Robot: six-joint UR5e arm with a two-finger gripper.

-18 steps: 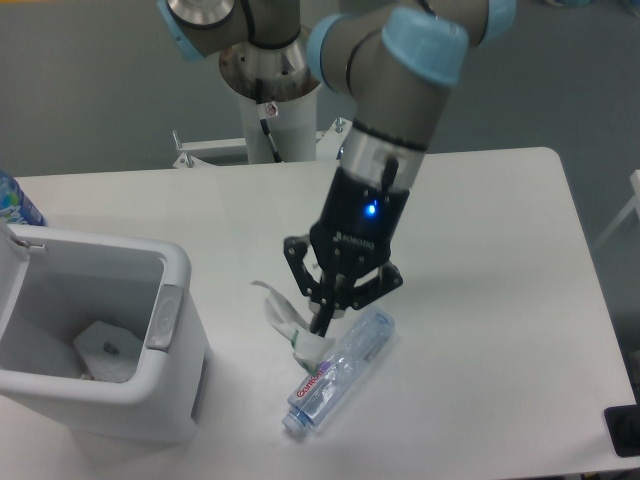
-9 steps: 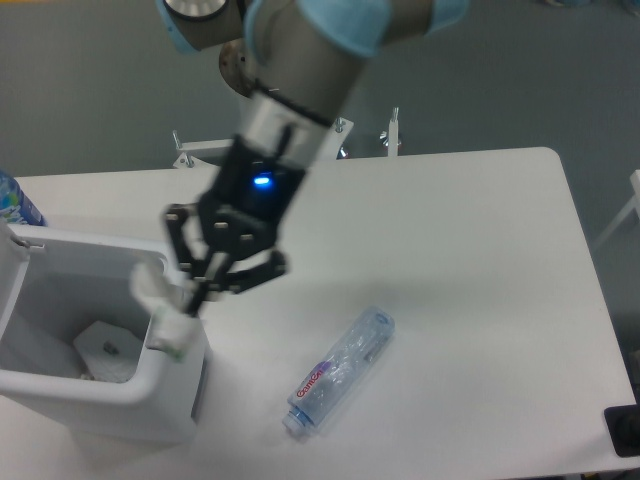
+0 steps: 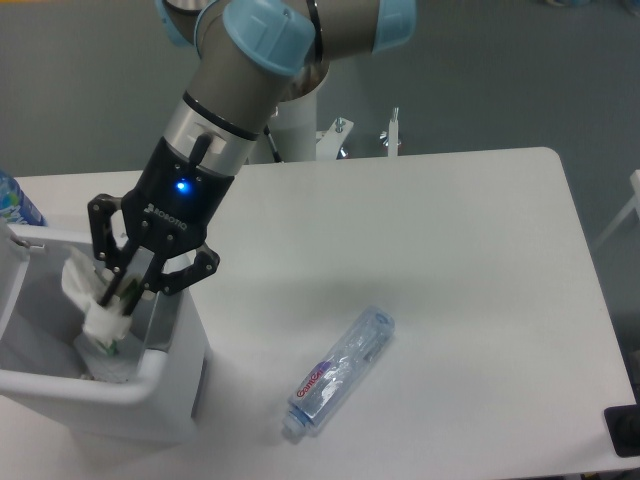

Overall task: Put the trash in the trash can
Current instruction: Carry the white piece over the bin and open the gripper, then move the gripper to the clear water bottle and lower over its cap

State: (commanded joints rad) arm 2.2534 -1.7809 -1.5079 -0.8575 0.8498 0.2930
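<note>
My gripper [image 3: 118, 293] is shut on the crumpled white wrapper [image 3: 92, 302], which shows green marks at its lower end. It hangs over the open mouth of the white trash can [image 3: 170, 395] at the left front of the table. The clear plastic bottle [image 3: 340, 371] with a red-lettered label lies on its side on the table, well to the right of the can and apart from the gripper. The can's inside shows a pale liner at the bottom, partly hidden by the wrapper.
The arm's base column [image 3: 290, 125] stands at the table's back edge with metal brackets [image 3: 392, 130] beside it. A blue-patterned object [image 3: 12, 203] peeks in at the far left. A dark object [image 3: 622, 430] sits at the right front corner.
The gripper carried the wrapper from beside the bottle leftward, across the can's right rim, to a spot over the can's opening. The bottle has stayed where it was.
</note>
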